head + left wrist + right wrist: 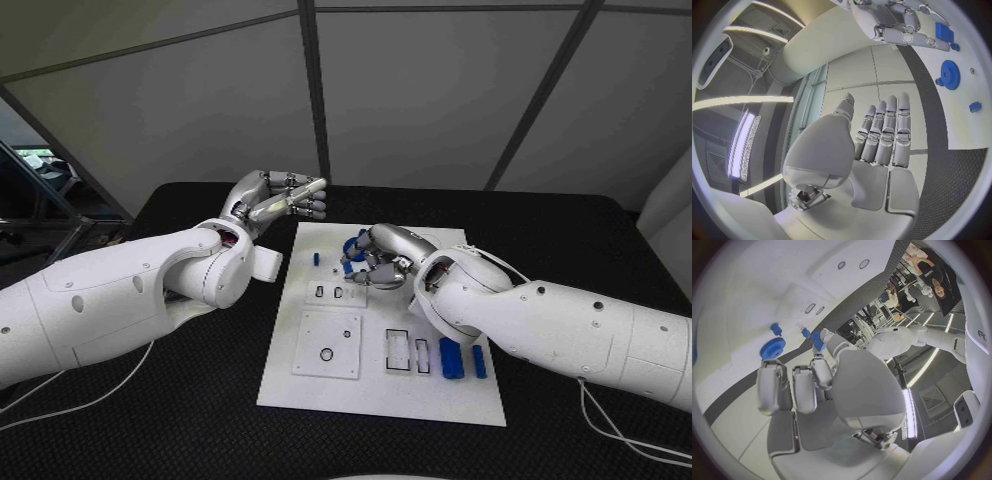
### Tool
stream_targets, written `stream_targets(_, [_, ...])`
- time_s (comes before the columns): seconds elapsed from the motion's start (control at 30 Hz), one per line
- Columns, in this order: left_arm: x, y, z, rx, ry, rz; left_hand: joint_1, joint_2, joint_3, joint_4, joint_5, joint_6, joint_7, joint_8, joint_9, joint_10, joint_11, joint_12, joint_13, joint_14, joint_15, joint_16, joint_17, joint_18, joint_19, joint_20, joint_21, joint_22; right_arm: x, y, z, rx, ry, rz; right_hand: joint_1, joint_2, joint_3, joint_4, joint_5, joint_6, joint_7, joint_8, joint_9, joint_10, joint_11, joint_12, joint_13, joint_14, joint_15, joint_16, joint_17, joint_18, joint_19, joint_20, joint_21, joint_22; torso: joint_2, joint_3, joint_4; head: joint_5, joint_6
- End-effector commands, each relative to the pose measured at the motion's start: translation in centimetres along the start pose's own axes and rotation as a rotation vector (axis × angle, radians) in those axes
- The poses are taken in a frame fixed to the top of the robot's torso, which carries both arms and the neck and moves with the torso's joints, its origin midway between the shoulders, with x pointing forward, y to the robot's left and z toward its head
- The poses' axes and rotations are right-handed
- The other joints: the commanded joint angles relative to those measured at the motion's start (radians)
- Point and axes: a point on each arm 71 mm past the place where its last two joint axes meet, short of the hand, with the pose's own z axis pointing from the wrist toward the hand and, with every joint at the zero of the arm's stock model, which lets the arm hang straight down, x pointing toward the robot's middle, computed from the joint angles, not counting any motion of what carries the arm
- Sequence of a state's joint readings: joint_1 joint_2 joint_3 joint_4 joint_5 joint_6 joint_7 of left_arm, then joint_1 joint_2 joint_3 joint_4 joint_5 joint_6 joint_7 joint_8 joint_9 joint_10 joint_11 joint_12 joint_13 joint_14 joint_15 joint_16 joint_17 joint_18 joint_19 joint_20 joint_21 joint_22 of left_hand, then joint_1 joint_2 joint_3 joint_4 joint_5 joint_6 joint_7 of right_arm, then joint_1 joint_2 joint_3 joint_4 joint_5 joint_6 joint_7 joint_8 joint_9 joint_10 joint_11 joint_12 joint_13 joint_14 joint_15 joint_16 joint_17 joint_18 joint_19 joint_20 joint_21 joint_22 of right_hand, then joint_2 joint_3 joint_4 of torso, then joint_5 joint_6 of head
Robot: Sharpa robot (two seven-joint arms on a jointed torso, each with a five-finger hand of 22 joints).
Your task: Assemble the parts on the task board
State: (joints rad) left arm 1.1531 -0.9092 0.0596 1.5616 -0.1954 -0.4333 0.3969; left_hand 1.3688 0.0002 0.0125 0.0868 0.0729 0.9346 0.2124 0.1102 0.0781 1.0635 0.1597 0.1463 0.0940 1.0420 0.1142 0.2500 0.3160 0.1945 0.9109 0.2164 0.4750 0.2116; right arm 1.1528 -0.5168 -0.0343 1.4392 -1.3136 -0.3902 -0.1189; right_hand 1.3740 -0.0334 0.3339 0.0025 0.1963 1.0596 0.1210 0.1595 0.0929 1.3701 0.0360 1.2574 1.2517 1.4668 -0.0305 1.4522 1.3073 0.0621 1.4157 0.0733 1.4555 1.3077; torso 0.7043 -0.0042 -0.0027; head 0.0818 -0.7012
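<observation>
L hand point(281, 196) raised upper left of centre, fingers straight, holding nothing; R hand point(378, 255) curled low over board point(382, 395) centre. R holds a blue piece; blue gear point(949, 74) beside it.

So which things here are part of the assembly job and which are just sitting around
Part of the job:
- task board
- blue gear
- small blue piece on the board
- two long blue pieces near the board's right edge
- right hand, over the board's far end

Just there:
- black table
- left hand, raised off the board, holding nothing
</observation>
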Motion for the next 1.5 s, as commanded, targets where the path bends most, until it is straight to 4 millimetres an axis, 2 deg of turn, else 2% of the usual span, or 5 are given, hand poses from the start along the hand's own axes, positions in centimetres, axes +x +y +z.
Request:
stream_targets(0.03, [0.3, -0.2, 0.1, 0.014, 0.012, -0.008, 0.006, 0.006, 0.0, -0.007, -0.001, 0.004, 0.002, -0.006, 0.001, -0.01, 0.0, -0.003, 0.001, -0.009, 0.0, -0.002, 0.001, -0.014, -0.008, 0.001, -0.005, -0.001, 0.8, -0.3, 0.1, 0.032, 0.037, -0.041, -0.007, 0.006, 0.009, 0.003, -0.007, -0.005, 0.003, 0.009, 0.014, -0.009, 0.002, -0.005, -0.001, 0.065, -0.001, 0.001, 0.079, -0.012, -0.002, 0.007, 0.002, 0.048, 0.0, 0.0012, 0.001, 0.007, -0.005])
stream_targets(0.17, [0.3, -0.2, 0.1, 0.014, 0.012, -0.008, 0.006, 0.006, 0.0, -0.007, -0.001, 0.004, 0.002, -0.006, 0.001, -0.01, 0.0, -0.003, 0.001, -0.009, 0.0, -0.002, 0.001, -0.014, -0.008, 0.001, -0.005, -0.001, 1.7, -0.4, 0.2, 0.038, 0.054, -0.049, -0.009, 0.004, 0.01, 0.002, -0.008, -0.005, 0.003, 0.008, 0.013, -0.009, 0.002, -0.005, -0.001, 0.065, -0.001, 0.001, 0.079, -0.012, -0.002, 0.007, 0.002, 0.049, 0.0, 0.002, 0.0014, 0.014, -0.01])
stream_targets(0.43, [0.4, -0.2, 0.2, 0.014, 0.014, -0.009, 0.006, 0.006, 0.0, -0.007, -0.001, 0.004, 0.002, -0.006, 0.001, -0.01, 0.0, -0.003, 0.001, -0.009, 0.0, -0.002, 0.001, -0.014, -0.008, 0.001, -0.005, -0.001, 2.5, -0.5, 0.2, 0.043, 0.078, -0.061, -0.011, 0.002, 0.009, 0.002, -0.009, -0.006, 0.003, 0.008, 0.013, -0.009, 0.003, -0.005, -0.001, 0.065, -0.001, 0.001, 0.079, -0.012, -0.003, 0.007, 0.001, 0.047, -0.001, 0.001, 0.0002, 0.021, -0.017])
stream_targets(1.5, [0.5, -0.2, 0.2, 0.012, 0.015, -0.01, 0.006, 0.006, 0.0, -0.008, -0.001, 0.004, 0.003, -0.006, 0.001, -0.011, 0.001, -0.003, 0.001, -0.01, 0.0, -0.003, 0.002, -0.014, -0.01, 0.002, -0.006, -0.002, 3.3, -1.0, 0.4, 0.078, 0.135, -0.095, -0.039, -0.014, 0.005, 0.005, -0.013, -0.022, 0.009, 0.003, 0.011, -0.018, 0.008, -0.014, -0.008, 0.063, 0.003, -0.004, 0.073, -0.009, -0.011, 0.011, -0.004, 0.038, -0.001, 0.0014, 0.0001, 0.02, -0.028])
